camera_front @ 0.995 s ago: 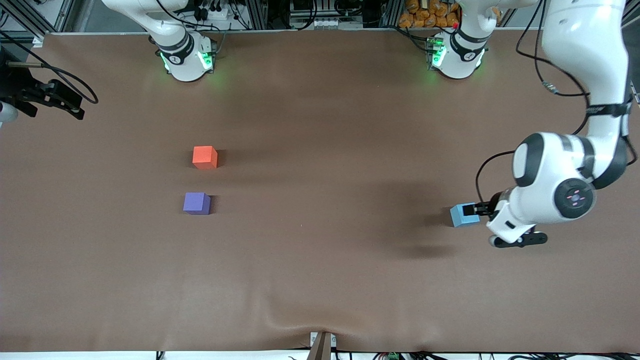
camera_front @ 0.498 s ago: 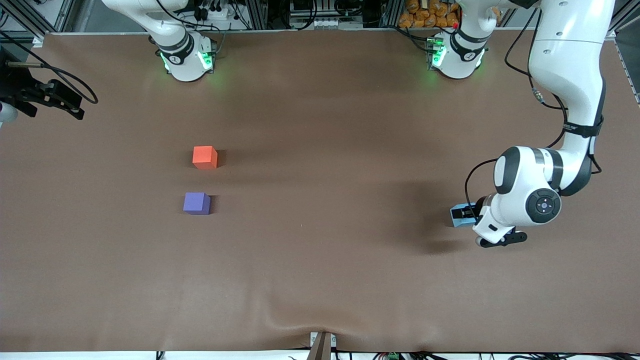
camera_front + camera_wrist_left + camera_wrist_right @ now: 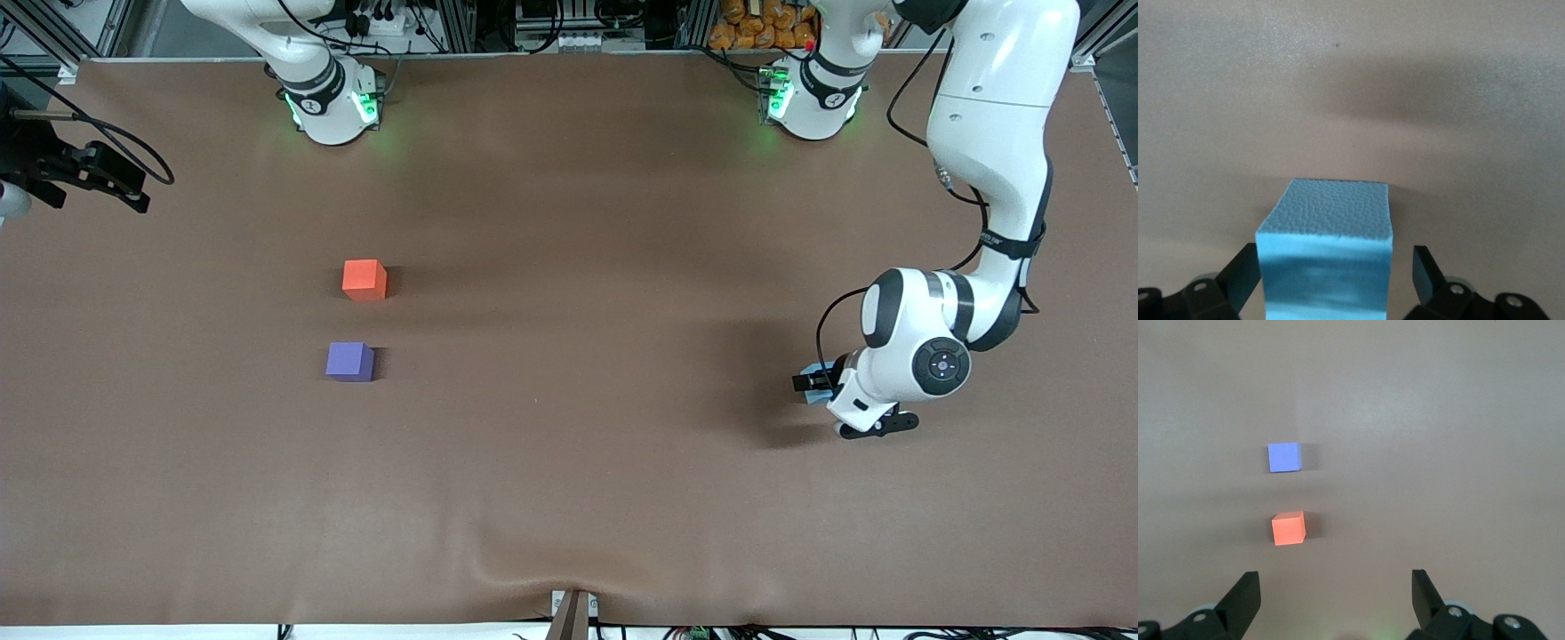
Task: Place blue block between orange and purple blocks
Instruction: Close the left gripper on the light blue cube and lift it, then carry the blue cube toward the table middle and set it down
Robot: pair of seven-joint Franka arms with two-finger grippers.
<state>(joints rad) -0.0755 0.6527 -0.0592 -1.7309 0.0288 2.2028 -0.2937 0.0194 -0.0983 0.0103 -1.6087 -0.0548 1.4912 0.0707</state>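
Observation:
The blue block [image 3: 810, 371] [image 3: 1331, 220] lies on the brown table toward the left arm's end. My left gripper [image 3: 813, 384] [image 3: 1335, 251] is down around it, open, with one finger on each side and a gap showing at one finger. The orange block [image 3: 364, 279] [image 3: 1289, 528] and the purple block [image 3: 349, 362] [image 3: 1285, 457] sit apart toward the right arm's end, the purple one nearer the front camera. My right gripper [image 3: 1335, 576] hangs open and empty high over the table; the front view shows it at the table's edge.
My black right gripper with its cables [image 3: 84, 169] hangs high over the table edge on the right arm's end. The two arm bases [image 3: 329, 107] [image 3: 809, 102] stand along the table's back edge. The brown cloth [image 3: 569, 444] wrinkles near the front edge [image 3: 524, 569].
The left arm has come down and shifted toward the right arm's end, so its fingers now straddle the blue block. The blocks and the right arm have not moved.

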